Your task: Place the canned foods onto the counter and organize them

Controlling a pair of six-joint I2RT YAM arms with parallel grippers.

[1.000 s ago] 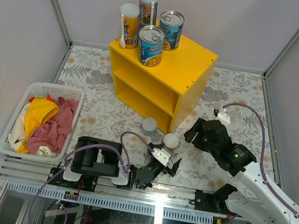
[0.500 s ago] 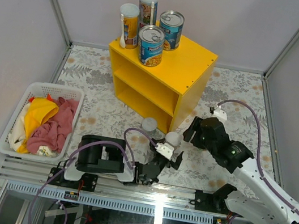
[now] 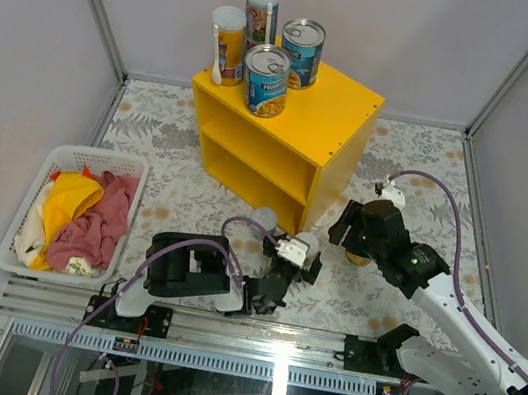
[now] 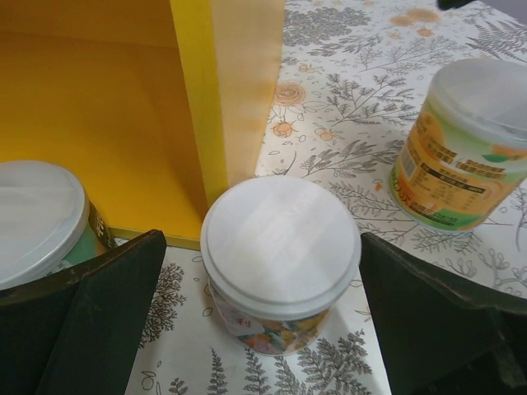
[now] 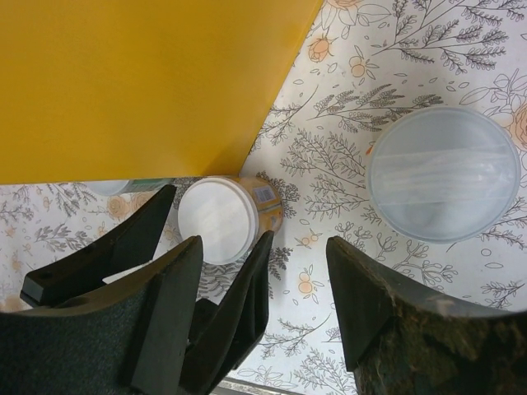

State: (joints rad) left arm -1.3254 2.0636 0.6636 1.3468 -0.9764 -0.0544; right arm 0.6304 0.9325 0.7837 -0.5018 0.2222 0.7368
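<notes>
The desk (image 3: 430,175) is covered by a pale cloth printed with grey ferns and small orange flowers. Plain light grey walls (image 3: 27,36) close it on three sides, with thin metal posts (image 3: 94,2) in the back corners and a metal rail (image 3: 221,332) along the near edge. At the back stands the yellow wooden counter (image 3: 331,102), with two open compartments. Four canned foods are on its flat top, toward the left corner: two steel blue-labelled cans (image 3: 265,81) (image 3: 301,52) and two tall yellow tubes (image 3: 228,44) (image 3: 261,15) with white lids. A white laundry basket (image 3: 24,208) with yellow, pink and white cloths sits at the left side of the desk. Three short pale-lidded cans stand upright on the cloth near the counter's front right corner. The left arm (image 3: 186,271) reaches low to the middle can (image 4: 280,247); its jaws are spread wide, one on each side of this can, and I see no contact. A second can (image 4: 37,218) is just to the left, in front of the lower compartment. The third can (image 4: 465,140), with an orange and green label, stands apart on the right. The right arm (image 3: 432,286) hangs over this third can, and its jaws are also spread and hold nothing.
</notes>
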